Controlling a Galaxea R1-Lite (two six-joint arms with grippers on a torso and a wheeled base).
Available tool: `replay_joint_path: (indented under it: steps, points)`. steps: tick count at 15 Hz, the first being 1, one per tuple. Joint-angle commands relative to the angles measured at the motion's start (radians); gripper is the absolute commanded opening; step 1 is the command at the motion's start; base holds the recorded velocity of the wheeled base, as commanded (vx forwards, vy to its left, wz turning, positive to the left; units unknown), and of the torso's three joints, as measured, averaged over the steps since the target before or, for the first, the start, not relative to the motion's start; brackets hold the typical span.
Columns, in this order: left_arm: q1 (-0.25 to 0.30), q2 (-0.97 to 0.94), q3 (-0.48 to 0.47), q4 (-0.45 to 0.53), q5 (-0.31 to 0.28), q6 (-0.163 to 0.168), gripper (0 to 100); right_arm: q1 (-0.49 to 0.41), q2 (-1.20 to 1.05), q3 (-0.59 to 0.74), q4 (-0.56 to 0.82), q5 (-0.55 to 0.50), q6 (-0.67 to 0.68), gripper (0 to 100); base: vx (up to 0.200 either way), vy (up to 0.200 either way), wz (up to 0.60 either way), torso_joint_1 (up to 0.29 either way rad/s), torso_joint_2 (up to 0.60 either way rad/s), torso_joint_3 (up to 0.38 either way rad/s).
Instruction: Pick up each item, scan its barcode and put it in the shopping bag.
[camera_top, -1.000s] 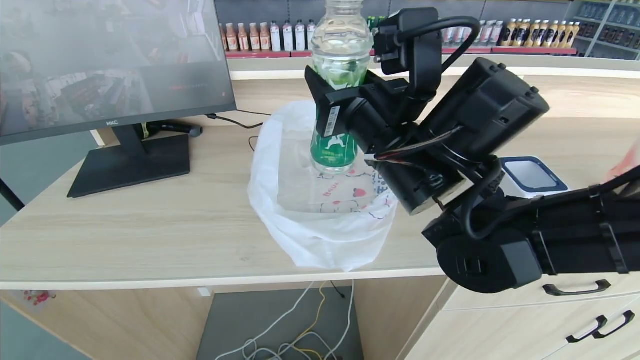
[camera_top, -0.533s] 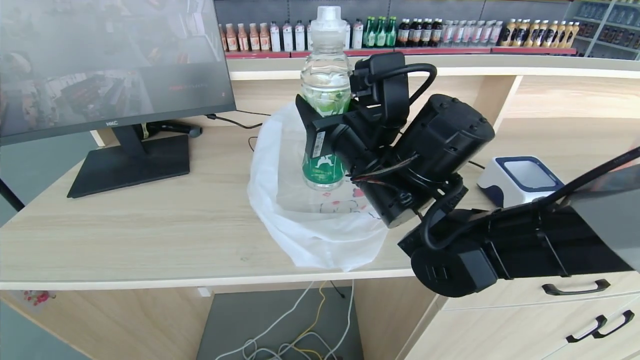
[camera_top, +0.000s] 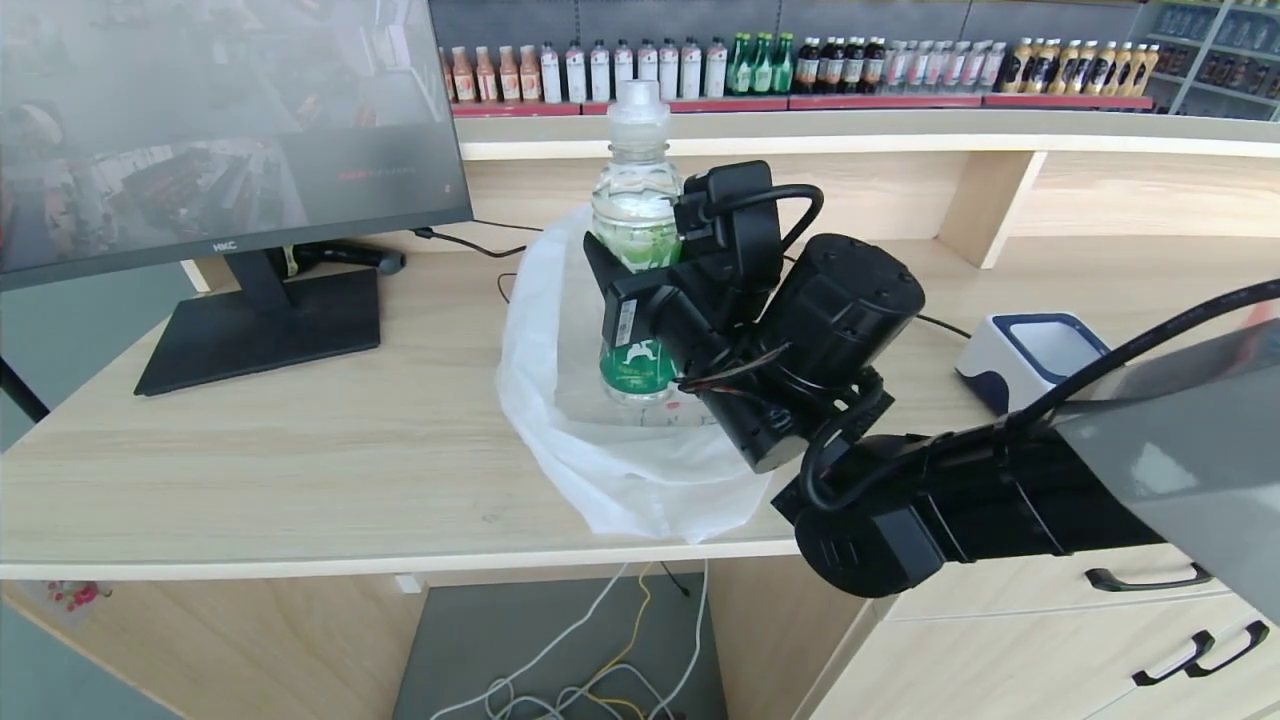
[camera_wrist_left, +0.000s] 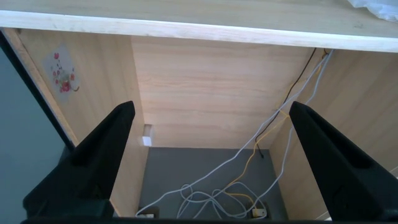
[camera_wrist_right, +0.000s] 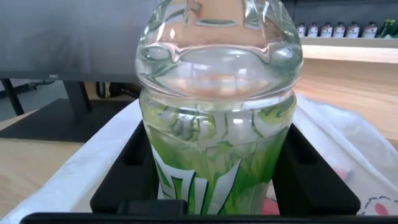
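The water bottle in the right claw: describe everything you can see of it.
The water bottle is clear plastic with a pale cap and a green label with white print, holding clear liquid. It stands upright, clamped from both sides round its labelled middle by the right claw. Its base is inside the open white shopping bag on the counter; whether it touches the bag's floor is unclear.

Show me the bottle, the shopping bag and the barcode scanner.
bottle (camera_top: 632, 210): head view, clear upper body.
shopping bag (camera_top: 640, 490): head view, white front fold.
barcode scanner (camera_top: 1045, 348): head view, top window.
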Motion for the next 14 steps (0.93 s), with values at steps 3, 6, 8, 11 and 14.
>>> replay_joint_path:
  steps: [3,6,8,11,14]
  points:
    - [0.0,0.0,0.0,0.0,0.0,-0.002,100,-0.008,0.038,-0.008,-0.001,0.001,0.01,0,0.0,0.0,0.0,0.0,0.0,0.0]
    - [0.0,0.0,0.0,0.0,0.0,-0.002,100,-0.011,0.08,-0.068,-0.001,0.003,0.016,0,0.0,0.0,0.0,0.0,0.0,0.0]
    - [0.0,0.0,0.0,0.0,0.0,0.0,100,-0.011,0.123,-0.123,-0.001,0.003,0.016,0,0.0,0.0,0.0,0.0,0.0,0.0]
    - [0.0,0.0,0.0,0.0,0.0,0.0,100,-0.013,0.14,-0.118,-0.001,0.004,0.03,0,0.0,0.0,0.0,0.0,0.0,0.0]
    - [0.0,0.0,0.0,0.0,0.0,0.0,100,-0.013,0.157,-0.115,-0.001,0.006,0.048,0,0.0,0.0,0.0,0.0,0.0,0.0]
